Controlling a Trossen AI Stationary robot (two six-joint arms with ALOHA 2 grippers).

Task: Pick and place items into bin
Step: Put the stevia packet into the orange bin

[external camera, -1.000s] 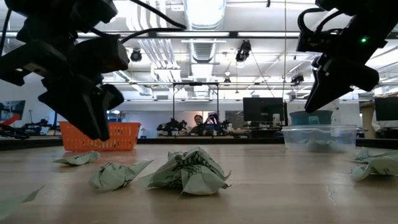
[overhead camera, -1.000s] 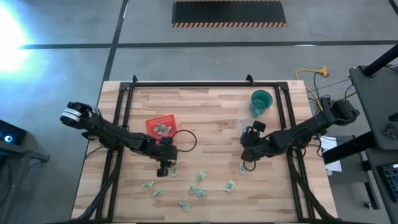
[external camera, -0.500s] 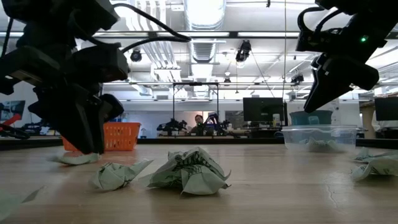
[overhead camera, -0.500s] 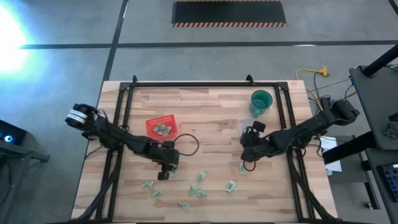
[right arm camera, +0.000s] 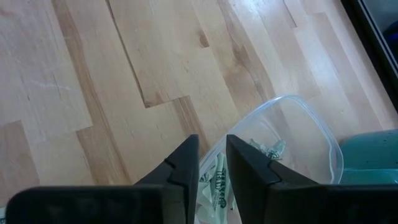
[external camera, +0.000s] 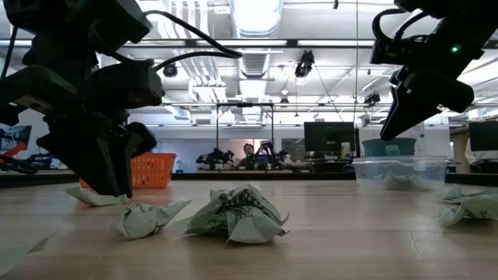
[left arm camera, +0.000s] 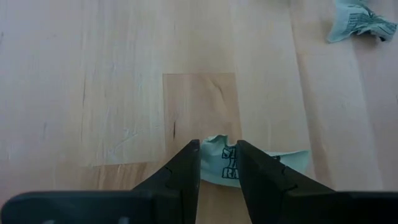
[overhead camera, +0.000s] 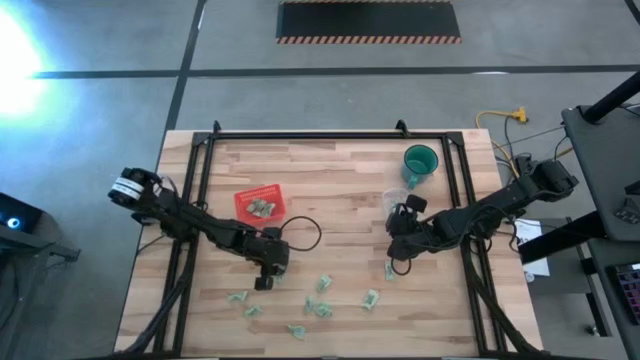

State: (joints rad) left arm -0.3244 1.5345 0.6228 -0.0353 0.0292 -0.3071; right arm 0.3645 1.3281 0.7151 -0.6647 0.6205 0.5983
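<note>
Left end effector (overhead camera: 262, 283) is down low near the front of the surface, fingers nearly closed. Right end effector (overhead camera: 397, 258) hangs mid-surface, fingers close together too.

Strong white glare is seen at the left edge of the high view, washing out the floor (overhead camera: 30, 50) there, while the table (overhead camera: 330, 170) is evenly lit with faint shadows. In the low view, bright ceiling lights (external camera: 253, 15) are blown out and both arms are rendered as dark silhouettes against them; the room behind is soft. In the wrist views, even light is given and the near fingers are blurred.
</note>
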